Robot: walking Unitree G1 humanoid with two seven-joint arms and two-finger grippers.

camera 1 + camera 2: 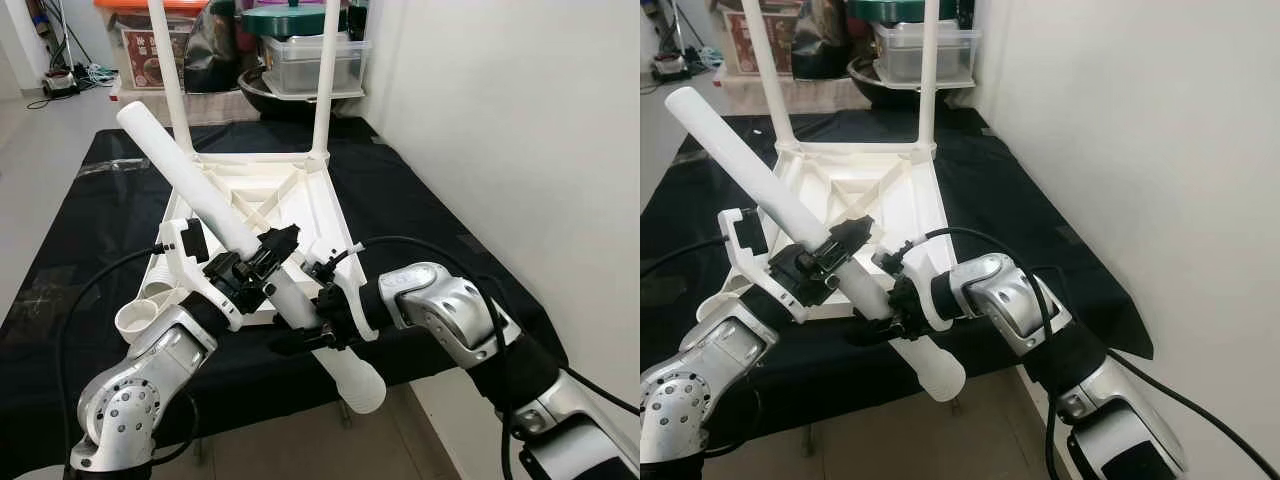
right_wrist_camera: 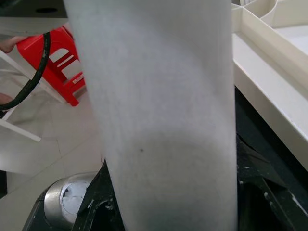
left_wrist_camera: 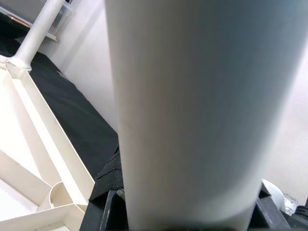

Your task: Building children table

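A white children's table top lies upside down on a black-covered table. Two white legs stand upright in its far corners. A loose white leg slants from upper left down past the table's front edge. My left gripper is shut on the loose leg's middle. Just below it, nearer the threaded lower end, my right gripper is shut on the same leg. The leg looms close in the left wrist view, and the leg does likewise in the right wrist view. An empty round socket shows at the near left corner.
A white wall runs close along the right. Plastic storage boxes and pots stand behind the table. Cables lie on the floor at the far left. A red stool stands on the tiled floor below.
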